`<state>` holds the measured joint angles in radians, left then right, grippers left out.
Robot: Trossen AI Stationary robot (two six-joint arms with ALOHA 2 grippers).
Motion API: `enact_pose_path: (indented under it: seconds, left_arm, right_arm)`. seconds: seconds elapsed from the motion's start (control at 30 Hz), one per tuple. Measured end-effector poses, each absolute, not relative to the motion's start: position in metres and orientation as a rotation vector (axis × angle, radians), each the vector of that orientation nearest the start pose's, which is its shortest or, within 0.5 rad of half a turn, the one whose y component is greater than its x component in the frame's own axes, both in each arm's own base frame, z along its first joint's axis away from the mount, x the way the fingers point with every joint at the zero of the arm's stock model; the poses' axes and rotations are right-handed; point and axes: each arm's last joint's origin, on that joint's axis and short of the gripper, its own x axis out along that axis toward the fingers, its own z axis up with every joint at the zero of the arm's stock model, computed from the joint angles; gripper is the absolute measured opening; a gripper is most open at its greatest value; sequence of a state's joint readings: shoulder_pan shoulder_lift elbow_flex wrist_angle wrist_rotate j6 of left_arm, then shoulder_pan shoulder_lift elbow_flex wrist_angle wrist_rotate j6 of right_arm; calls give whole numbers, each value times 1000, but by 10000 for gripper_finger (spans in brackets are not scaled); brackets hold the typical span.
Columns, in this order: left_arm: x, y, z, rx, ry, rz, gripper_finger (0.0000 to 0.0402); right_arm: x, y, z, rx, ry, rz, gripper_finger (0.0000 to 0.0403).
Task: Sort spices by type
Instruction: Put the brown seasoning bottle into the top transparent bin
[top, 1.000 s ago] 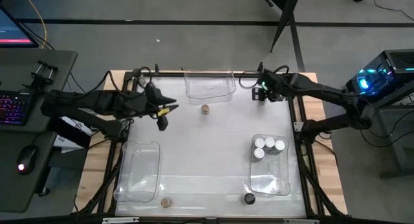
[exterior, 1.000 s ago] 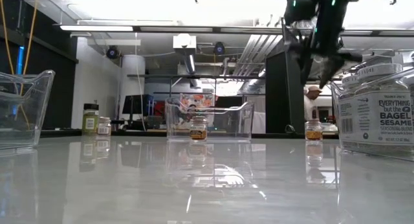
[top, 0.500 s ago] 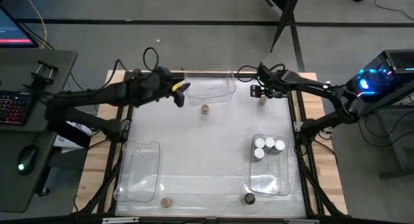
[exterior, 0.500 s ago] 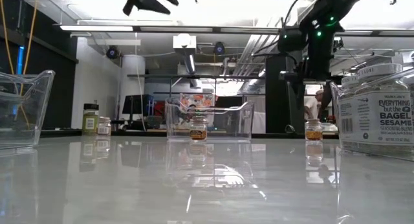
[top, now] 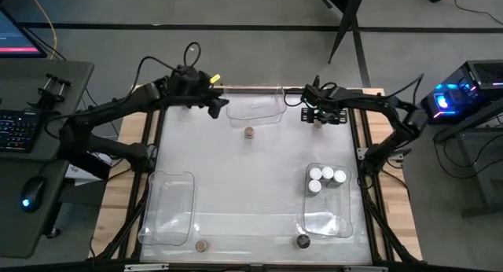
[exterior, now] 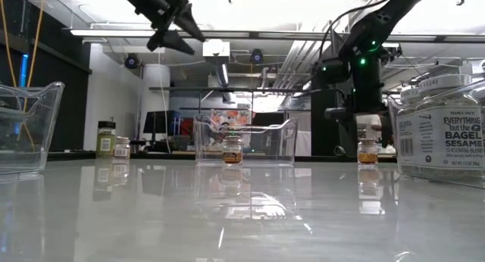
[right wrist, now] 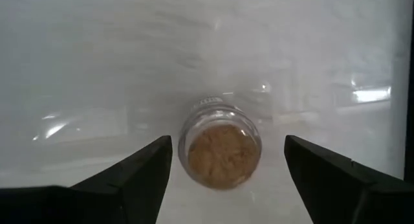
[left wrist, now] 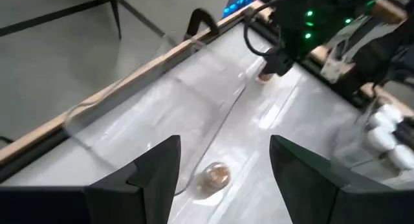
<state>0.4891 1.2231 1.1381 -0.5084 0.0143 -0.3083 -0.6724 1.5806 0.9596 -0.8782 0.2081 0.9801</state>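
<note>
The white table [top: 251, 178] carries three clear plastic bins. The far bin [top: 255, 105] sits at the middle of the table's back edge and serves as the landmark here. A second bin [top: 167, 209] lies toward the near left corner, well apart from the far bin, and a third bin [top: 328, 201] lies toward the near right.

Eight spice jars show from above. Four white-lidded jars [top: 327, 178] cluster together inside the near-right bin, at the end closest to the far bin. One tan-lidded jar [top: 249, 133] stands upright on the open table just in front of the far bin. Another tan jar [right wrist: 220, 152] stands to the right of the far bin, near the table's back right corner. A brown-lidded jar [top: 201, 246] and a black-lidded jar [top: 302, 241] stand at the table's front edge, far from the far bin.

The left arm stretches from the left side to the far bin's left end, where the left gripper [top: 214, 107] hangs raised above the table with its fingers parted and nothing between them.

The right arm bends in from the right, and the right gripper [top: 318, 115] points straight down over the tan jar beside the far bin, its fingers spread wide on either side of the jar without touching it.
</note>
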Motion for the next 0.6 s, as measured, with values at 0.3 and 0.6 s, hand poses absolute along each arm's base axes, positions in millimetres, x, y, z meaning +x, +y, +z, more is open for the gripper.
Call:
enact_pose_path:
  seconds: [0.3, 0.6]
  left_arm:
    - [221, 133, 334, -420, 543, 586, 226]
    - [221, 133, 334, -420, 542, 587, 226]
  right_arm:
    - [207, -175, 162, 1044, 1076, -1465, 247]
    - [206, -176, 163, 939, 1097, -1475, 181]
